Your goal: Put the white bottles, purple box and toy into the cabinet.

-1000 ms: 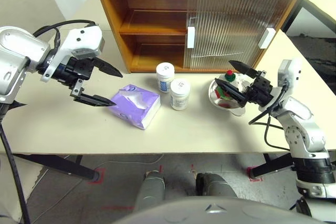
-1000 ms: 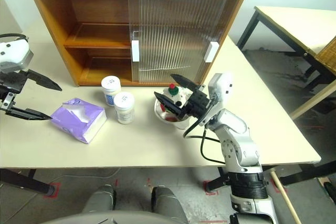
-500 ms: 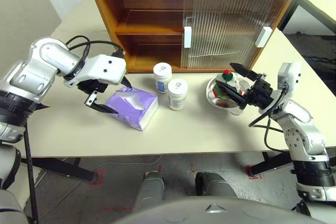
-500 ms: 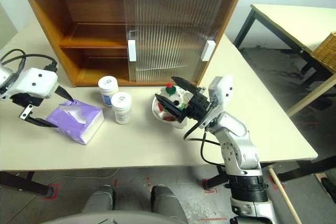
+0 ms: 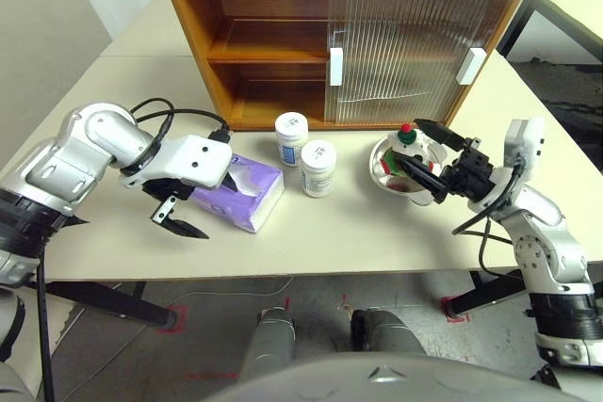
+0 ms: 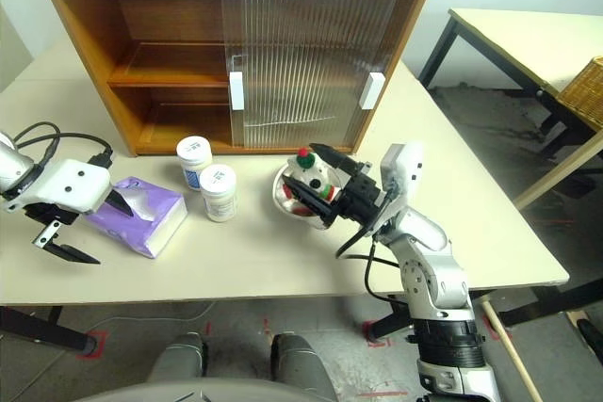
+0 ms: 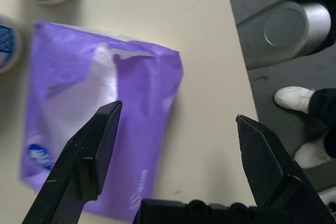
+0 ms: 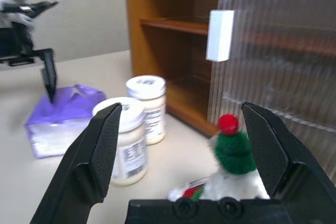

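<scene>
A soft purple box [image 5: 243, 192] of tissues lies flat on the pale bench [image 5: 320, 233], near its front edge, with white tissue showing at the top slit. The left hand [image 5: 203, 204] hangs over the box's outer end, pointing steeply down, its two black fingers spread wide with nothing between them. One finger is above the box; the other is past its end, over bare bench.

Just beside the box stand the two white bottles [image 5: 305, 152], close together in front of the cabinet [image 5: 349, 35], whose left half is open and whose ribbed doors cover the right half. Further right, the toy [image 5: 409, 143] sits in a steel bowl [image 5: 403, 174]. The right hand [image 5: 424, 151], also spread wide and holding nothing, sits level just beside the bowl, aimed at the toy.

Likely risks: the soft pack may buckle or slip if pinched only at its end, and a push along the bench could knock it into the nearer bottle. The right hand could tip the bowl.

The left wrist view shows the finger placement over the pack directly. The right wrist view shows the toy's red and green hat between that hand's fingers, and the bottles' labels.
</scene>
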`<action>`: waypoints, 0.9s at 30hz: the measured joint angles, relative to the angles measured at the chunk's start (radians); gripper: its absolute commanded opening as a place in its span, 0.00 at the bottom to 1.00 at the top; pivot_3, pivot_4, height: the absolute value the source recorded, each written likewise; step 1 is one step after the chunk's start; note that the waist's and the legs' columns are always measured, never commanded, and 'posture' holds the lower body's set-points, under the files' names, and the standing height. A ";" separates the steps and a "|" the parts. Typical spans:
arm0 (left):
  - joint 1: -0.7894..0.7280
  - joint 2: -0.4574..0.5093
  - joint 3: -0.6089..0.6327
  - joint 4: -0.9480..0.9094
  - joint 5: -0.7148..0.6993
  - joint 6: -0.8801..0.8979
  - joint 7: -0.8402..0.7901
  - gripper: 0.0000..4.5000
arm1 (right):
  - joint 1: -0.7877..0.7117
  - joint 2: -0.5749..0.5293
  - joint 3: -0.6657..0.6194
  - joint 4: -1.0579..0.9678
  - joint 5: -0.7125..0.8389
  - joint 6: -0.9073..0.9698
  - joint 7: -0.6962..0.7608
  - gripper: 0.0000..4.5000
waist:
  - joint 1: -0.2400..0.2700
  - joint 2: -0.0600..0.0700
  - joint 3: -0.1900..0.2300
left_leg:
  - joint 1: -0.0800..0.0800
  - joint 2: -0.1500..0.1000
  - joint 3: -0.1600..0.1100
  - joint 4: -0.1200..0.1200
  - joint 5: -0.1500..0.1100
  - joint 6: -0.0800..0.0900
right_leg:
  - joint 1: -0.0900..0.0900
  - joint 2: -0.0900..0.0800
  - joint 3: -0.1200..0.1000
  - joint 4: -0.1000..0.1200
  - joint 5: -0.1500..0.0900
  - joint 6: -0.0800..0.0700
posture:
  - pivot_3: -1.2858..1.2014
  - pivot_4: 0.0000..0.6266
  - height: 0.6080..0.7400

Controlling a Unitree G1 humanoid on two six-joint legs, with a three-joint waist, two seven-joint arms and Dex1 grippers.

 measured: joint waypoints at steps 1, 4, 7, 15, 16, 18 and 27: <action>0.002 -0.014 0.004 0.006 0.013 -0.008 0.000 1.00 | 0.001 -0.001 0.000 -0.005 0.001 0.002 0.004 1.00 | 0.000 0.000 0.000 | 0.000 0.000 0.000 0.000 0.000 0.000 | 0.000 0.000 0.000 0.000 0.000 0.000 | 0.56 0.10 1.00; 0.013 -0.050 0.015 0.029 0.051 -0.040 0.007 1.00 | 0.002 -0.003 0.001 -0.020 0.002 0.006 0.007 1.00 | -0.002 0.001 -0.001 | 0.000 0.000 0.000 0.000 0.000 0.000 | 0.000 0.000 0.000 0.000 0.000 -0.001 | 0.56 0.10 1.00; 0.028 -0.079 0.019 0.057 0.095 -0.088 0.026 1.00 | 0.002 -0.003 0.000 -0.022 0.002 0.006 0.001 1.00 | -0.003 0.001 -0.001 | 0.001 0.000 0.000 0.000 0.000 0.001 | 0.000 0.000 0.000 0.000 0.001 -0.001 | 0.55 0.10 1.00; 0.024 -0.112 0.033 0.152 0.221 -0.261 0.080 1.00 | 0.002 -0.003 0.000 -0.025 0.002 0.007 -0.005 1.00 | -0.006 0.001 -0.001 | 0.001 0.000 0.000 0.001 0.001 0.001 | 0.000 0.002 0.000 0.000 0.001 -0.001 | 0.55 0.10 1.00; 0.016 -0.113 0.038 0.162 0.229 -0.273 0.081 1.00 | 0.001 -0.002 0.001 -0.025 0.002 0.007 -0.006 1.00 | -0.005 0.001 -0.001 | 0.001 0.000 0.000 0.001 0.001 0.001 | 0.001 0.002 -0.001 0.000 0.001 -0.001 | 0.55 0.10 1.00; 0.000 -0.113 0.044 0.175 0.237 -0.282 0.081 1.00 | 0.001 -0.002 0.001 -0.025 0.002 0.007 -0.008 1.00 | -0.005 0.001 -0.002 | 0.001 0.000 0.000 0.001 0.001 0.001 | 0.001 0.003 -0.001 0.000 0.001 -0.001 | 0.55 0.10 1.00; 0.030 -0.151 0.057 0.170 0.257 -0.275 0.098 0.53 | -0.004 0.003 0.001 -0.033 0.002 0.015 -0.023 1.00 | -0.011 0.002 -0.004 | 0.001 -0.001 0.000 0.001 0.001 0.002 | 0.001 0.003 -0.001 0.000 0.001 -0.001 | 0.55 0.09 1.00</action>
